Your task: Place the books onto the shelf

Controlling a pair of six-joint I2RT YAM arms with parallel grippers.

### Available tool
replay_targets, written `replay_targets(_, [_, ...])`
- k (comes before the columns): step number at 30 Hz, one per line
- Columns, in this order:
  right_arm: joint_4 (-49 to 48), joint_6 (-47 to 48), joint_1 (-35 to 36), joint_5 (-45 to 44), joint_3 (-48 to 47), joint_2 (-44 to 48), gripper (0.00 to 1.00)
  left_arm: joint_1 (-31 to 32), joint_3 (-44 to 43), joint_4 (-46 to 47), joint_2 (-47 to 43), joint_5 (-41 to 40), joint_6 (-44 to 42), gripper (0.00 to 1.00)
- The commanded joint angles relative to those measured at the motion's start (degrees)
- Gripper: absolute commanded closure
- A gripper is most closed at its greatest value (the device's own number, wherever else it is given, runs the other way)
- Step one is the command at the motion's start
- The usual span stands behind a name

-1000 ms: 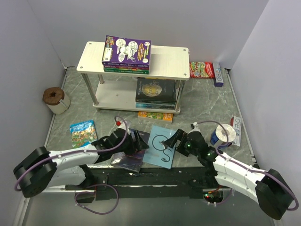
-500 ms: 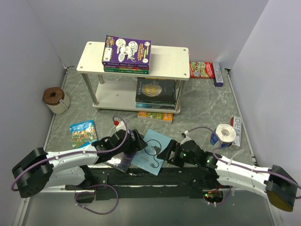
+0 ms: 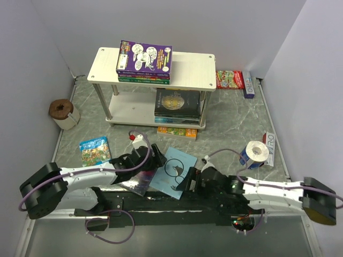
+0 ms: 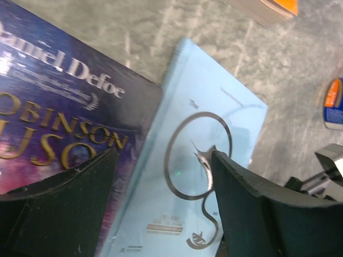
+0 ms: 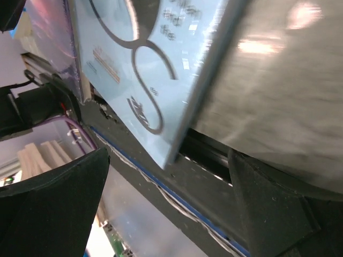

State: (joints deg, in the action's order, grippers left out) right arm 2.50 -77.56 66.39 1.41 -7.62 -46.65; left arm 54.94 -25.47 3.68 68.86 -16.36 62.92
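We see the light blue book (image 3: 172, 172) lying flat at the near edge of the counter (image 3: 230, 118), well apart from the shelf (image 3: 187, 70). Its left edge overlaps the dark Daniel Defoe paperback (image 3: 138, 182) and its near corner juts over the black rail (image 3: 161, 202). The left end effector (image 4: 161, 160) is poised over the seam between these 2 books, jaws spread fairly wide and gripping nothing. The right end effector (image 5: 169, 166) lies low at the near right, jaws fully apart with the blue book's near corner between them, not clamped. On the shelf's top board a purple book (image 3: 144, 55) tops a green-spined book (image 3: 142, 81); another dark book (image 3: 177, 101) rests on the lower board.
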Motion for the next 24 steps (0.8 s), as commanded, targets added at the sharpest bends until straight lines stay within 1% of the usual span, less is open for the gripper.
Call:
replay_targets(1, [1.2, -5.1, 7.2, 2.4, -0.9, -12.3, 0.0, 3.3, 3.8, 0.8, 0.8, 1.5, 2.7, 0.23])
replay_targets(3, [-0.8, -7.4, 8.5, 0.8, -1.0, -14.7, 0.01, 5.0, 4.7, 0.8, 0.0, 0.8, 4.2, 0.24])
replay_targets(4, [-4.9, -8.6, 9.4, 0.3, -0.4, -15.0, 0.01, 5.5, 5.7, 0.8, -1.1, 0.5, 4.8, 0.25])
replay_targets(7, [-13.4, -13.5, 11.9, -4.7, 4.0, -13.3, 0.0, 7.3, 8.1, 1.3, -3.4, 0.4, 7.0, 0.26])
replay_targets(8, [-14.7, -15.3, 12.5, -6.2, 5.6, -12.7, 0.0, 7.8, 8.6, 1.4, -3.9, 0.4, 8.4, 0.26])
replay_targets(10, [-15.9, -15.7, 13.7, -10.6, 5.9, -10.8, 0.0, 9.4, 9.8, 1.1, -5.7, -0.7, 9.4, 0.28])
replay_targets(12, [-16.6, -15.2, 14.2, -12.3, 5.6, -10.6, 0.0, 10.7, 10.4, 0.4, -6.6, -1.3, 10.6, 0.29])
replay_targets(15, [-19.4, -13.8, 14.4, -14.8, 5.0, -12.0, 0.03, 11.4, 11.3, -0.2, -7.9, -1.8, 11.4, 0.3])
replay_targets(16, [-20.2, -13.4, 14.6, -15.5, 4.8, -12.7, 0.08, 11.6, 11.3, -0.4, -8.3, -2.0, 11.5, 0.3])
replay_targets(17, [-23.2, -13.1, 14.6, -15.9, 5.0, -13.5, 0.1, 11.9, 11.3, -0.5, -8.5, -2.1, 11.6, 0.31])
replay_targets(18, [-24.6, -12.9, 14.7, -16.3, 5.2, -15.0, 0.15, 12.0, 11.6, -0.4, -8.5, -2.1, 11.7, 0.31])
replay_targets(20, [-27.7, -12.7, 15.2, -18.2, 5.5, -16.4, 0.2, 12.3, 11.7, 0.4, -8.3, -1.9, 11.9, 0.32])
replay_targets(21, [-29.9, -12.5, 15.8, -18.7, 5.4, -17.6, 0.25, 12.7, 11.6, 0.4, -8.0, -1.8, 12.1, 0.32])
replay_targets(23, [-31.4, -11.1, 16.7, -20.5, 4.6, -18.2, 0.3, 13.2, 11.3, 0.7, -7.1, -1.7, 12.0, 0.33])
replay_targets(24, [-31.8, -10.3, 17.4, -20.7, 4.2, -18.3, 0.39, 14.0, 11.1, 0.7, -6.7, -1.8, 12.0, 0.33])
